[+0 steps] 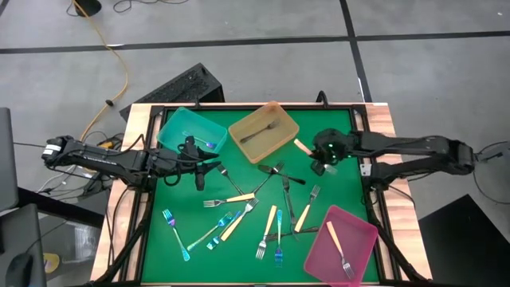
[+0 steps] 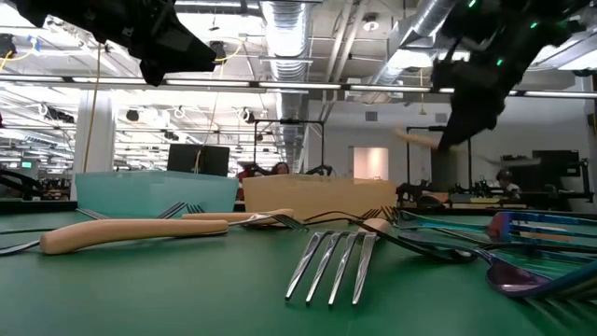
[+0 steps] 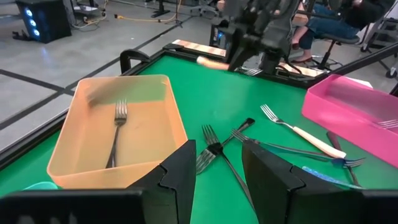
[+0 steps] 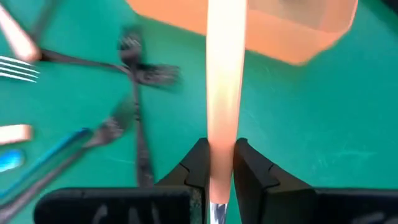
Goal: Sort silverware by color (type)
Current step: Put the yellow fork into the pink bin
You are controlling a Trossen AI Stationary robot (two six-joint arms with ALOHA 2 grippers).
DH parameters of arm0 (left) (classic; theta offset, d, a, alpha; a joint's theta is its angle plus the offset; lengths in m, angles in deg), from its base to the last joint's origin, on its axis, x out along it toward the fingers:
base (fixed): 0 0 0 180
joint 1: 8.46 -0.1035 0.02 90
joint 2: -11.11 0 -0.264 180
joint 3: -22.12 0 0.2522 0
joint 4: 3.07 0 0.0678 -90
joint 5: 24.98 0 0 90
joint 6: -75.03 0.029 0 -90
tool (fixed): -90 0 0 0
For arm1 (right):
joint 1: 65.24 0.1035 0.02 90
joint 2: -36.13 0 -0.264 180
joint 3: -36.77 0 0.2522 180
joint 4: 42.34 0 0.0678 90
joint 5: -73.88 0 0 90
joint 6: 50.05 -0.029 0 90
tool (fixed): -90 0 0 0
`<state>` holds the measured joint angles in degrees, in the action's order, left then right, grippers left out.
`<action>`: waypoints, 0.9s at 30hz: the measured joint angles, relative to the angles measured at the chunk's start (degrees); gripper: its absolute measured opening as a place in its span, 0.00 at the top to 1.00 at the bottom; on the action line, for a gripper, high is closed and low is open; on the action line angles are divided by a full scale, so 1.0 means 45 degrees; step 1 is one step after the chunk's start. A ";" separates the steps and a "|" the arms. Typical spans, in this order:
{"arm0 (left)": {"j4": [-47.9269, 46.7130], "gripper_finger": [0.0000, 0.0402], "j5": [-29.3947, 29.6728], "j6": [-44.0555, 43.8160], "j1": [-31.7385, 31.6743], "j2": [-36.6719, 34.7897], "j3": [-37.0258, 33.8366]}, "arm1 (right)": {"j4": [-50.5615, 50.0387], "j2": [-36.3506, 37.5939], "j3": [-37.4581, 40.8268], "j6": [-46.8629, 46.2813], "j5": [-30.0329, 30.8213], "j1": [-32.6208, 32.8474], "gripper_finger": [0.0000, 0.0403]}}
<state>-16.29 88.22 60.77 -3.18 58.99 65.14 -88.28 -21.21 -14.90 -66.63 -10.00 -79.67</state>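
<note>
My right gripper [image 1: 316, 159] hangs over the green mat beside the amber tray [image 1: 280, 142], shut on a cream-handled utensil [image 4: 222, 93]. That tray holds one dark fork [image 3: 117, 130]. My left gripper [image 3: 217, 165] stands open above the mat near the teal tray [image 1: 185, 127], with nothing between its fingers. Several forks lie flat on the mat: cream-handled [image 1: 231, 198], blue [image 1: 177, 233] and dark [image 1: 280, 171]. The pink tray [image 1: 362, 231] holds a cream-handled fork [image 1: 338, 244]. My right gripper pinches the cream handle [image 4: 221, 163] between its two fingers, close to where the metal [image 4: 216, 213] begins. The fingers slant downward and cross the utensil. The handle's free end [image 1: 302, 147] sticks out beyond the fingertips, lifted clear of the mat.
A raised black frame [image 1: 239, 107] borders the green mat, with wooden table edges [image 1: 381, 115] outside it. A dark fork [image 3: 214, 149] lies just beyond my left fingers. People sit at desks in the room behind [image 3: 336, 25].
</note>
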 joint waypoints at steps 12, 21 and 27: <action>-0.0010 0.72 0.0005 -0.0044 0.0000 0.0000 0.0000 | 0.0105 0.2469 -0.0010 -0.5531 0.0285 0.2773 0.80; -0.0087 0.72 0.0008 -0.0091 0.0000 0.0000 0.0000 | -0.0251 0.2516 -0.0019 -1.1035 -0.0037 0.6785 0.80; -0.0078 0.72 0.0010 -0.0104 0.0000 0.0000 0.0000 | 0.0069 0.2502 -0.0034 -1.4483 -0.0024 1.0329 0.80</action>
<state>-16.64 88.26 60.30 -3.18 58.99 65.14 -87.96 -9.95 -15.05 -131.80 -10.11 -33.18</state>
